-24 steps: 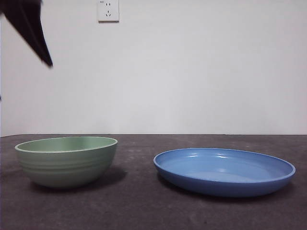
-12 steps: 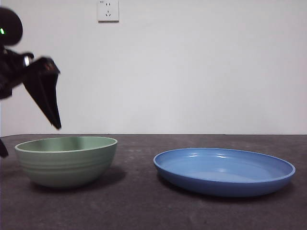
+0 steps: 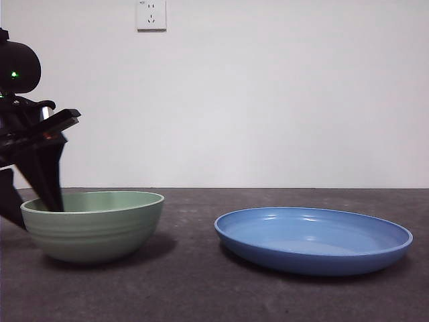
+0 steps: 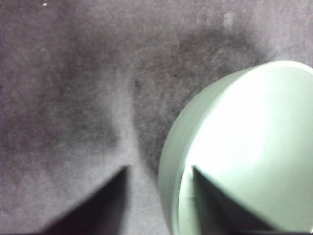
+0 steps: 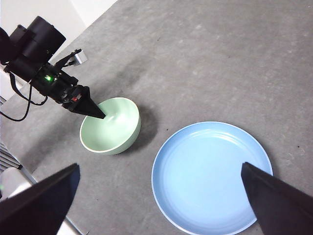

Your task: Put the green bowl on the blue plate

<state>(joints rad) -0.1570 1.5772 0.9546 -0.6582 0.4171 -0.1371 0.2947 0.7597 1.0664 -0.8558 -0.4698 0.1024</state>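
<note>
Left end effector [image 3: 30, 204]: jaws apart, straddling the green bowl [image 3: 94, 225] rim, inner tip hiding behind the wall. Right end effector [image 5: 161, 205]: hovering spread above the blue plate [image 5: 212, 178], tips cut off.

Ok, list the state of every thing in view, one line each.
green bowl: upright on the table, empty, beside the plate and apart from it.
blue plate: flat on the table, empty.
left gripper: open, jaws straddling the bowl's rim, one inside, one outside, not closed on it.
right gripper: open, high above the table, holding nothing.
table: dark grey, bearing the bowl and the plate.
</note>
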